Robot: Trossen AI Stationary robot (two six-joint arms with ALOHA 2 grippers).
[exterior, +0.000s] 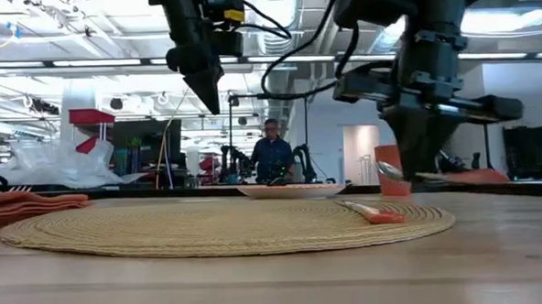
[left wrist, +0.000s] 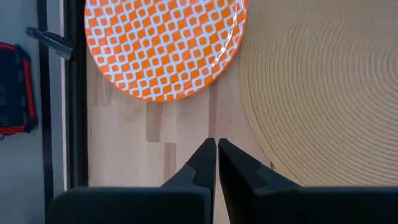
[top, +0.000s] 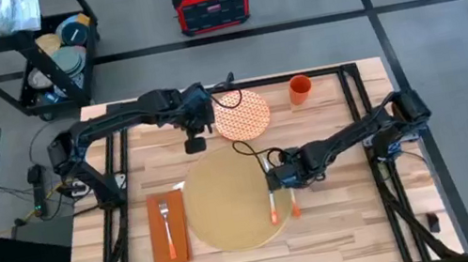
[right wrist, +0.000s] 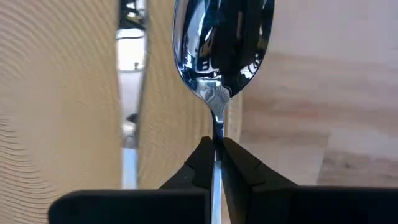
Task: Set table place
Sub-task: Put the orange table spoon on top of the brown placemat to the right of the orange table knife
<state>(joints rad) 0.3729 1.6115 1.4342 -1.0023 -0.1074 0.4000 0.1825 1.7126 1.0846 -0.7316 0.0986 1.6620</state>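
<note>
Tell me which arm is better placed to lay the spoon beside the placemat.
The right. Its hand is shut on the spoon at the placemat's right edge; the left hand, shut and empty, hangs near the plate.

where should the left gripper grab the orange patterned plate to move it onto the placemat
Take the plate by its rim, coming down from above on the edge facing the left gripper. It lies flat on the table, so only the thin raised lip offers a pinch. The edge by the placemat is probably too crowded.

On the table (top: 345, 227), the plate (top: 243, 115) lies behind the placemat (top: 227, 203), the napkin (top: 168, 228) to its left.
</note>
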